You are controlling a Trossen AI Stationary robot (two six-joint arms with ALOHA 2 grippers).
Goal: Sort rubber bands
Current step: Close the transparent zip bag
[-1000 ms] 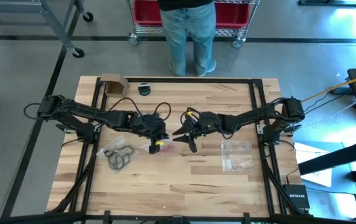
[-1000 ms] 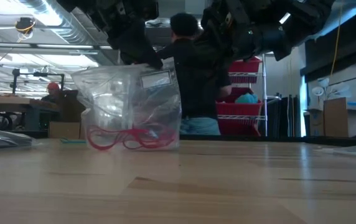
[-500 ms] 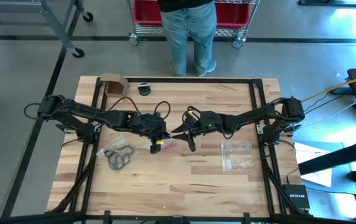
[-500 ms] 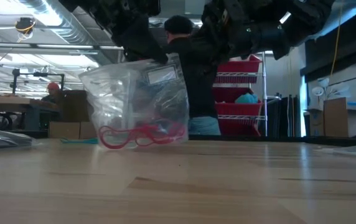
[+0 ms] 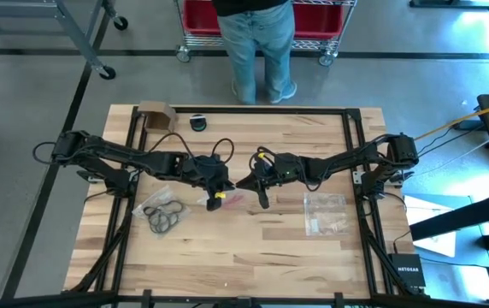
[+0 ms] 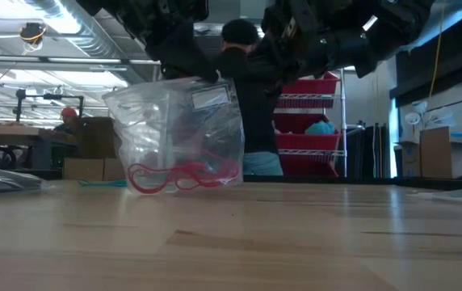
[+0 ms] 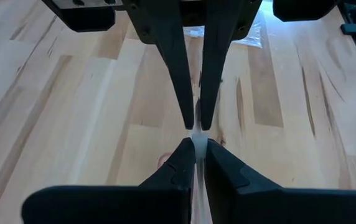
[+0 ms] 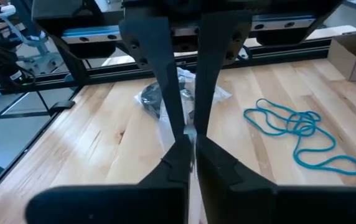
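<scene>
Pinching clear zip bag (image 6: 178,129) w/ red rubber bands (image 6: 184,175) — left end effector (image 5: 216,193), right end effector (image 5: 250,182), both clamped on it

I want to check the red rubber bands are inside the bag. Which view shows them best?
The low view: the red rubber bands lie at the bottom of the clear bag, seen side-on. The high view gives only a red smudge between the grippers; the left wrist view shows just a faint trace, the right wrist view none.

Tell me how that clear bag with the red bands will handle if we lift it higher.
The clear zip bag looks thin and crumpled, so probably floppy and light. Both grippers, left and right, pinch its top edge; the red rubber bands pooled at the bottom would likely slide as it sways.
</scene>
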